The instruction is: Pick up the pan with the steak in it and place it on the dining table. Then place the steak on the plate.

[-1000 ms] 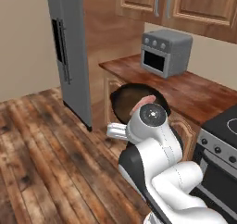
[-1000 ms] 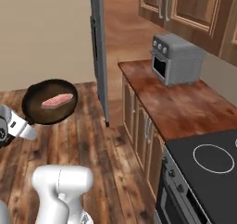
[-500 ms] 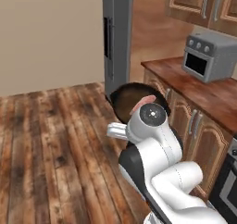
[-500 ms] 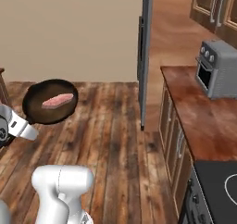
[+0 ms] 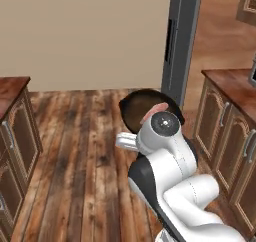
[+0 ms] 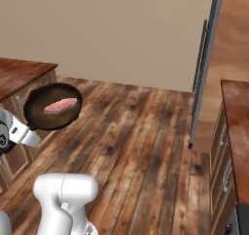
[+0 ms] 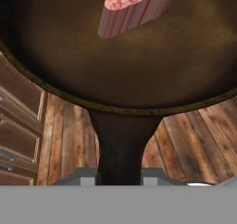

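Observation:
The dark pan (image 6: 52, 107) hangs level above the wood floor, left of my base, with the pinkish-red steak (image 6: 60, 105) lying in it. My gripper (image 7: 119, 179) is shut on the pan's black handle (image 7: 121, 144). In the hand view the pan (image 7: 139, 56) spreads across the upper half and the steak (image 7: 134, 8) lies toward its far side. In the left base view my arm hides part of the pan (image 5: 142, 103), and a bit of the steak (image 5: 157, 109) peeks over the wrist. The dining table and the plate are out of view.
A grey fridge (image 6: 206, 59) stands at the right, against a beige wall. A countertop over cabinets (image 5: 232, 81) lies right of it. Another cabinet with a reddish-brown top (image 6: 19, 74) stands at the left, close to the pan. Wood floor (image 6: 141, 146) stretches between them.
The whole picture has slid to the right: the cameras have turned left with the base. The toaster oven and stove have nearly left the views. The pan stays held in the same place beside the arm.

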